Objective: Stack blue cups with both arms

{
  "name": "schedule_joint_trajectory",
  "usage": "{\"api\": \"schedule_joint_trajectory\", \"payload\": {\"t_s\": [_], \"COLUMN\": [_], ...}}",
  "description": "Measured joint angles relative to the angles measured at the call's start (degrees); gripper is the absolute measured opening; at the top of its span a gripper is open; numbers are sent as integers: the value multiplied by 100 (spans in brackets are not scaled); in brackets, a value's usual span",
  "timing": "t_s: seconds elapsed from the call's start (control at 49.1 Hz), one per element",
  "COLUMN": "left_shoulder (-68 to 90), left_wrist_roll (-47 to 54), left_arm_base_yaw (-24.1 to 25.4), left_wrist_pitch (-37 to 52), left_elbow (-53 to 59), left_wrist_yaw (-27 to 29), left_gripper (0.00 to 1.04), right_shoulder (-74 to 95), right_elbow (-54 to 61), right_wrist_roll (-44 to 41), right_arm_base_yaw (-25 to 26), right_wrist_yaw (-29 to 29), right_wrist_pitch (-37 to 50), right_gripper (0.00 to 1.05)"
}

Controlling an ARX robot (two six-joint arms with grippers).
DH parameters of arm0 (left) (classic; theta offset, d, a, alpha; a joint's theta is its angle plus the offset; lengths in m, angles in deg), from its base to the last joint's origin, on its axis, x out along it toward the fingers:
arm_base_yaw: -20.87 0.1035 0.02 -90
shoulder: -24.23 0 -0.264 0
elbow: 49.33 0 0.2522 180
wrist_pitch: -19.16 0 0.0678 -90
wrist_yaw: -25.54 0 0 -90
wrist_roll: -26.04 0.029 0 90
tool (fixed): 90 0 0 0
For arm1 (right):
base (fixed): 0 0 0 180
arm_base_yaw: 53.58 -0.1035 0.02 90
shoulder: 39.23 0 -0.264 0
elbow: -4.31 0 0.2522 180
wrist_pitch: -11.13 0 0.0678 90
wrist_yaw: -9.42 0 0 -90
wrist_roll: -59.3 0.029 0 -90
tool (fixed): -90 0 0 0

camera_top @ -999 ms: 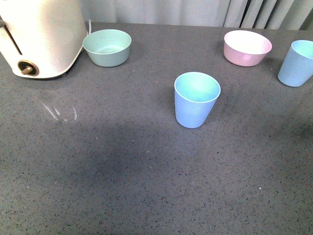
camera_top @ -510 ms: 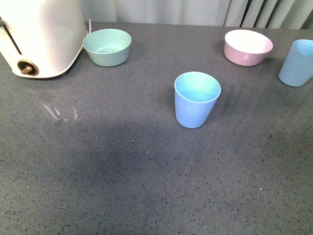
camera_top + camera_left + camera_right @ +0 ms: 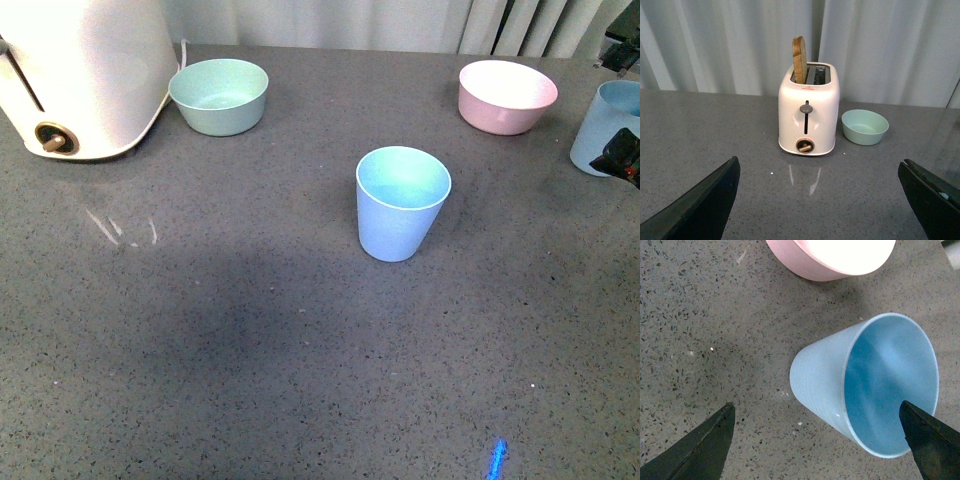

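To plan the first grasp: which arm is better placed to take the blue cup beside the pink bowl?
Right: the right hand, open, frames that blue cup beside the pink bowl. The left hand, also open, faces the toaster and mint-green bowl, no cup in its view.

pale curtain [image 3: 740,45] behind grey speckled countertop [image 3: 250,350]

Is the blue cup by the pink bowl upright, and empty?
Upright and empty: the blue cup stands mouth up beside the pink bowl, its inside bare in the right wrist view.
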Motion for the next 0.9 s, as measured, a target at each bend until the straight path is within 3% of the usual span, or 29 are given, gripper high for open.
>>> {"api": "schedule_joint_trajectory", "payload": {"t_s": [0.102,0.163,0.489,0.734,0.795,0.897], "left_shoulder": [0,0,0,0,0,0], "left_wrist_roll": [0,0,0,0,0,0], "left_arm_base_yaw": [0,0,0,0,0,0], "left_wrist_pitch": [0,0,0,0,0,0], "left_elbow": [0,0,0,0,0,0], "left_wrist_yaw": [2,2,2,2,2,2], "left_gripper": [96,96,96,96,96,96], "right_shoulder": [129,168,203,188,118,-118], "right_elbow": [-131,-168,-212,-201,-142,2], "right_wrist_roll": [2,17,105,111,92,9], "right_arm_base_yaw": [-44,-59,-70,0,42,127], "right_wrist_yaw": [59,74,223,192,122,-9], "right_wrist_pitch": [-7,-4,-122,-251,-363,-522], "right_gripper": [96,89,43,14,1,2]}}
